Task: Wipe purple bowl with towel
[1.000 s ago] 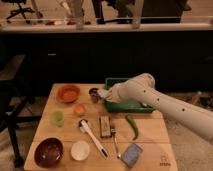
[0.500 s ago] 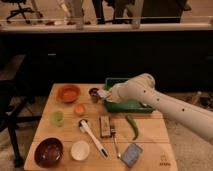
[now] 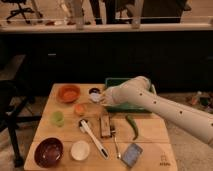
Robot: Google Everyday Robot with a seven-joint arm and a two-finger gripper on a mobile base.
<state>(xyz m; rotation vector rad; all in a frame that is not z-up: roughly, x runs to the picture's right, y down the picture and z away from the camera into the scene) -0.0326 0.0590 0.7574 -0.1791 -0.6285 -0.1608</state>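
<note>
1. The purple bowl point(image 3: 48, 152) sits upright at the near left corner of a wooden table point(image 3: 152, 131).
2. Just beside it to the right stands a smaller white bowl point(image 3: 80, 150). Farther along the near edge lie a white-handled brush point(image 3: 94, 139), a fork point(image 3: 116, 145) and a blue-grey sponge point(image 3: 131, 154).
3. Behind the purple bowl are a green cup point(image 3: 57, 118) and, at the far left, an orange bowl point(image 3: 68, 93).
4. At mid-table a wooden block point(image 3: 105, 126) lies near a green pepper point(image 3: 132, 126).
5. The gripper point(image 3: 97, 97) hovers at the far side of the table, just left of a green tray point(image 3: 115, 81) and well apart from the purple bowl, its jaws pressed together.
6. A pale patch shows at the gripper's tip; whether it is the towel cannot be told.
7. The white arm point(image 3: 165, 107) reaches in from the right, across the tray.
</note>
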